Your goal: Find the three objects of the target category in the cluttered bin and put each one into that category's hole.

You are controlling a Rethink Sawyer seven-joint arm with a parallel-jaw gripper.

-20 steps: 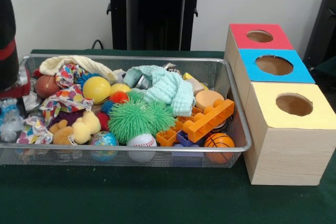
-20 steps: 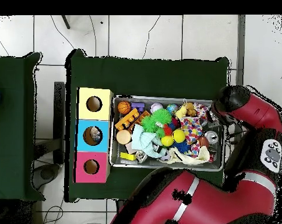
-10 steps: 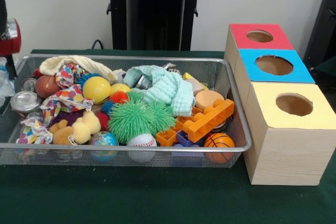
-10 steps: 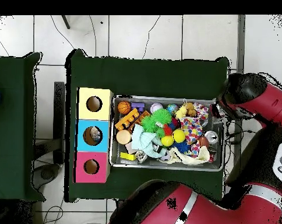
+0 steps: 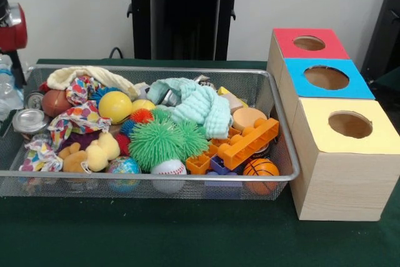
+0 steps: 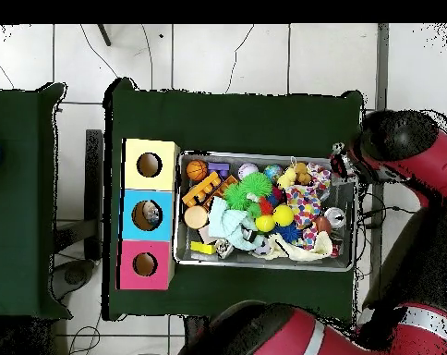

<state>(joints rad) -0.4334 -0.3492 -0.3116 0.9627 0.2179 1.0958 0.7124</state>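
While the arm [image 6: 403, 148] hangs beside the bin [image 5: 284, 148], gripper state unreadable, I fear snagging the patterned cloth [image 5: 78, 117].

a silver wire mesh bin [image 5: 284, 154] sits on a dark green tablecloth [image 5: 187, 236]. in it lie a spiky green rubber ball [image 5: 156, 142], a smooth yellow ball [image 5: 115, 105], a mint green knitted cloth [image 5: 199, 105], an orange plastic brick [image 5: 249, 143], a white baseball with red stitching [image 5: 167, 167] and a multicoloured patterned cloth [image 5: 78, 119]. beside the bin stand pale wooden boxes topped red [image 5: 310, 42], blue [image 5: 327, 78] and yellow [image 5: 350, 125].
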